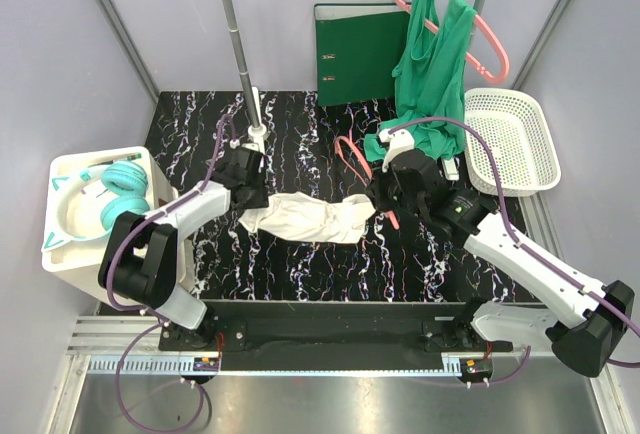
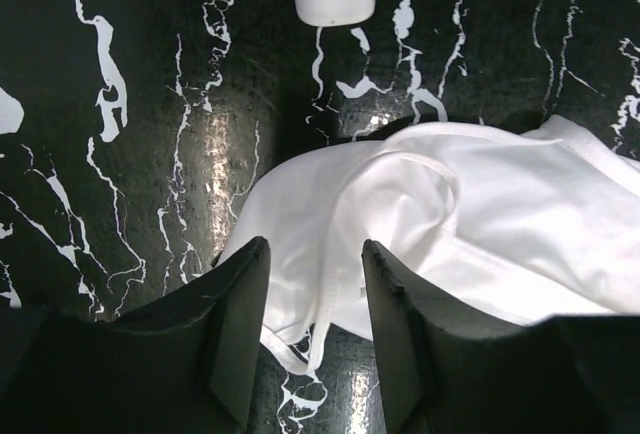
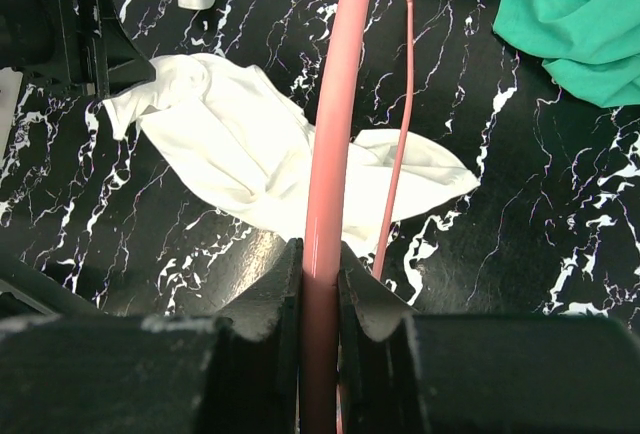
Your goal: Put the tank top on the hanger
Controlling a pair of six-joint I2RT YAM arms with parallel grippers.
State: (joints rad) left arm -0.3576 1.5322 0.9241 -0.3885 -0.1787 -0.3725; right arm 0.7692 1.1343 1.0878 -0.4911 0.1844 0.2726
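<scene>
Both arms reach forward and bend inward over the black marbled tabletop [image 1: 300, 124]. The left hand [image 2: 315, 254] points down, fingers parted, straddling the left end of the white tank top [image 1: 305, 219] lying crumpled between the arms. The right hand [image 3: 320, 259] is clamped on the hanger [image 3: 335, 104], whose thin pink frame extends over the tank top's right end.
</scene>
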